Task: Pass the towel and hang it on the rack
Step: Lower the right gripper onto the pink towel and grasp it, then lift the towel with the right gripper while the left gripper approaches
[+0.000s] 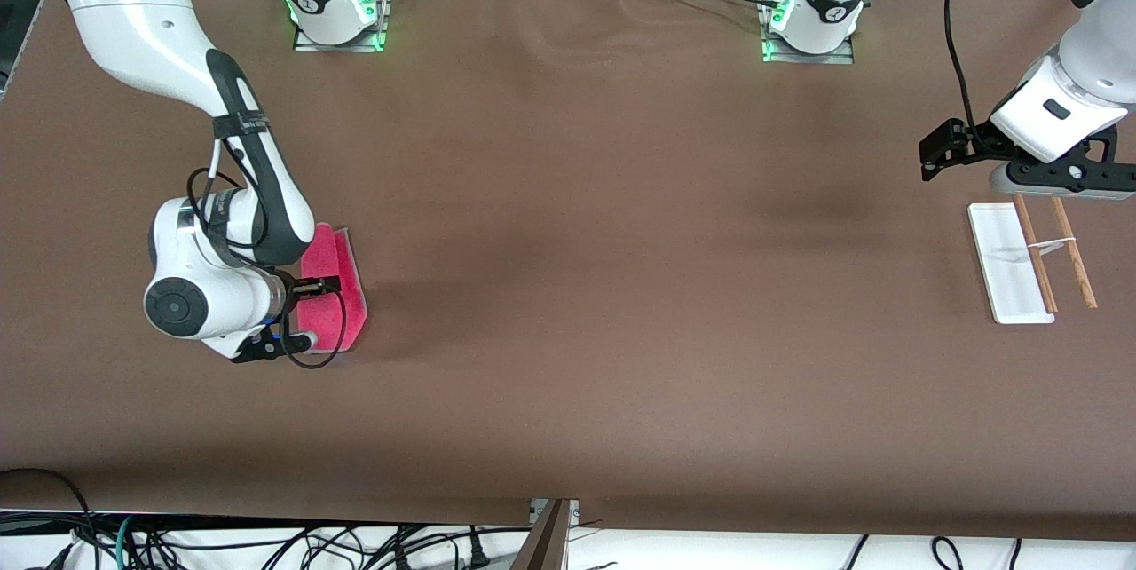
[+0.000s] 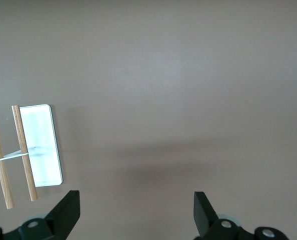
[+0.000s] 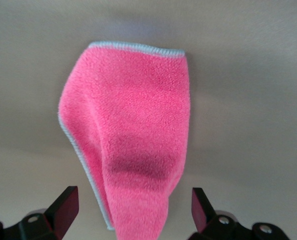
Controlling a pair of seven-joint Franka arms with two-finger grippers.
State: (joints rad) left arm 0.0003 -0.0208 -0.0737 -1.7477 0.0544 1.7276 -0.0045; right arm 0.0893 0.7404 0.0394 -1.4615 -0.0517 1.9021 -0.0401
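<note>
**Right claw poised over the towel; pass not yet begun**

In the front view, at about nine o'clock, the right claw hangs over the towel, which lies flat on the counter toward the right arm's end, pink face up with a grey edge showing. The right wrist view shows the right claw's fingers spread wide to either side of the towel, with nothing clamped between them. In my judgement the first step, picking up the towel, is in hand. The next move calls for lowering, closing on a fold of cloth, and carrying it toward mid-counter for the handover.

At about three o'clock, the left claw waits over the rack; its fingers stand apart and empty in the left wrist view, the rack lying beside them on the counter.
</note>
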